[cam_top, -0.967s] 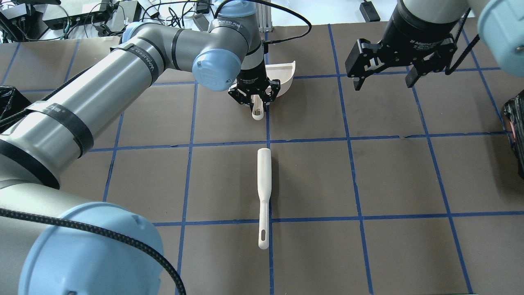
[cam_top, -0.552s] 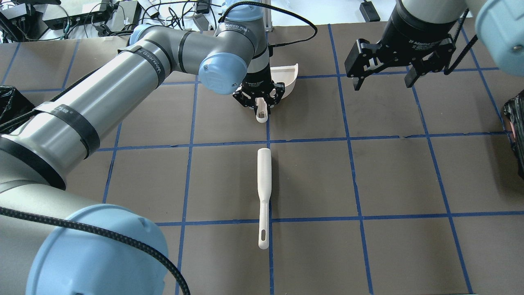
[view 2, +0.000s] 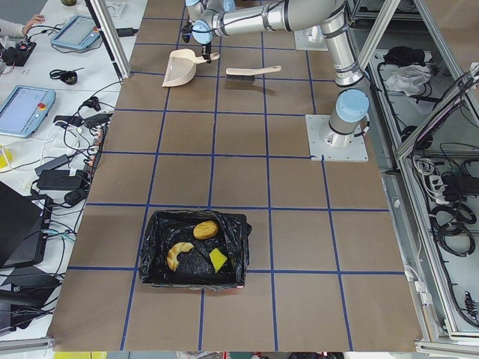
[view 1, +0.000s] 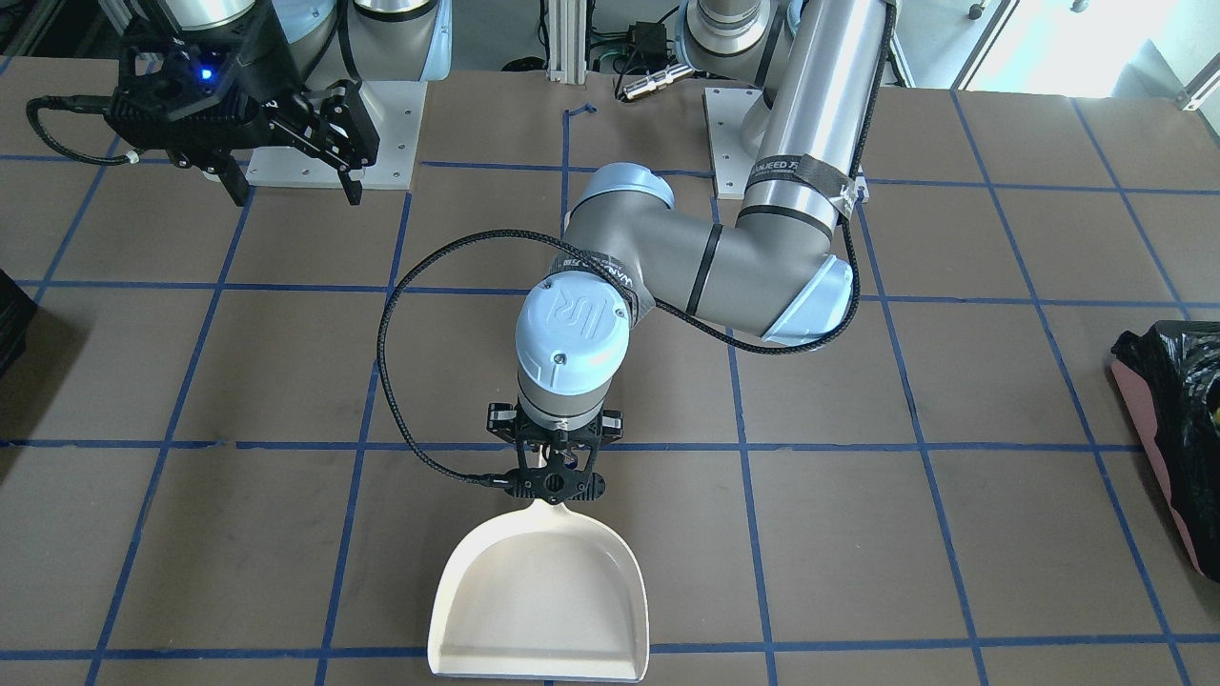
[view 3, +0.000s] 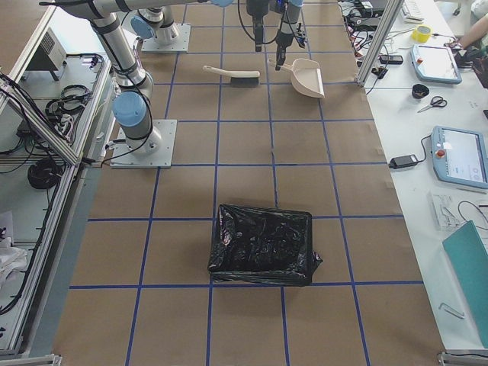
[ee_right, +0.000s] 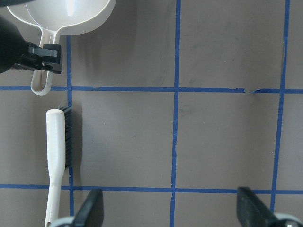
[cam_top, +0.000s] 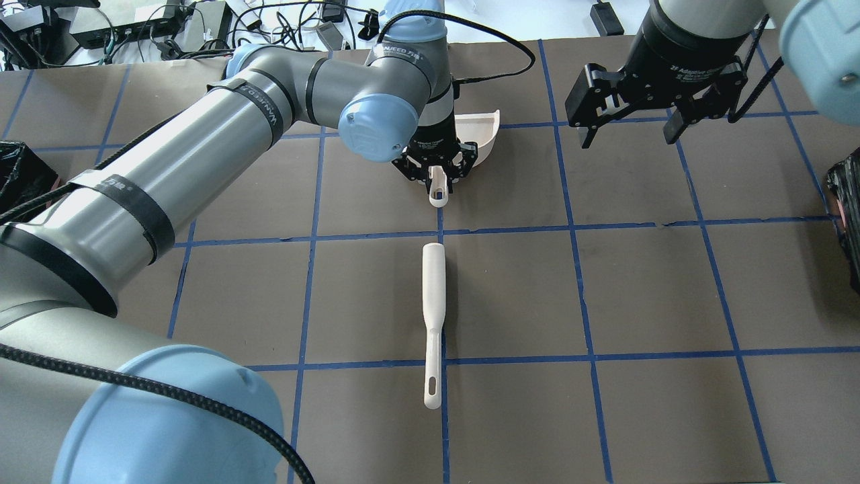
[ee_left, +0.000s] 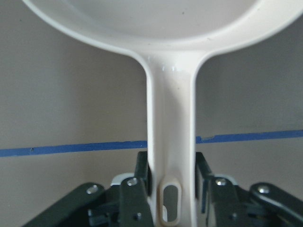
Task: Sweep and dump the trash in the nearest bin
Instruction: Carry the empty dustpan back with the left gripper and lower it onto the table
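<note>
Squeezing the thin handle of the white dustpan with the left gripper, one of the fingers pressing on each side, right by the hang-up hole at the handle's end. Gripping that far back, most likely, so that the wide scoop is sticking out in front, free for tipping or for setting down. Pointing the open mouth of the pan away from the robot, out at the far middle of the table. Not showing clearly whether the pan is touching the table or hanging just above it. Carrying nothing in the scoop. Reaching a long way forward with the left arm to get there. Hanging the right gripper over the table off to the right, fingers spread wide and holding nothing. Leaving the white brush lying flat, near the dustpan handle but apart from it, with no gripper touching it. Finding the trash well apart from the pan, inside the bin at the robot's left end: the bread roll, the croissant and the yellow wedge, all lying on the black bag. Seeing no trash in the second bin at the other end. Looking, then, like sweeping and dumping done, with only the putting down of the pan left.
</note>
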### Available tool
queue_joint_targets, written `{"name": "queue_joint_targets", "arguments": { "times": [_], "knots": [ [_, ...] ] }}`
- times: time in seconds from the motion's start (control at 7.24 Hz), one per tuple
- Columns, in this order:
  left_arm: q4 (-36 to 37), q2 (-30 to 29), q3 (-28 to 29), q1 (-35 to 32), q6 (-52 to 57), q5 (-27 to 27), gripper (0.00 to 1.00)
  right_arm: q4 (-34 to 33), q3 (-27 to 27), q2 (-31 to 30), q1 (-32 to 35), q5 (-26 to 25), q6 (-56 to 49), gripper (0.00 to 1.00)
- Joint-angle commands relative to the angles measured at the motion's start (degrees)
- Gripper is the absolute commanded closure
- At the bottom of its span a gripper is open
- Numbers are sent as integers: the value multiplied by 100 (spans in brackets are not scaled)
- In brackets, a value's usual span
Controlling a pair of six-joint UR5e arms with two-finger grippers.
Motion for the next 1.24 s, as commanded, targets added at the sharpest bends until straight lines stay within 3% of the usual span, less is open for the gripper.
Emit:
{"name": "queue_joint_targets", "arguments": {
  "times": [0.0,0.14,0.55,1.1],
  "knots": [
    [2,9,-39,-8,98,10,64,-7,0,0,-22,3,-7,0],
    [11,9,-66,-8,125,2,5,2,0,9,-22,-14,-7,0],
    [90,114,-101,1,117,2,0,2,0,0,-31,65,11,0],
    [-6,938,-40,579,160,106,0,2,0,0,-22,82,11,0]
  ]
}}
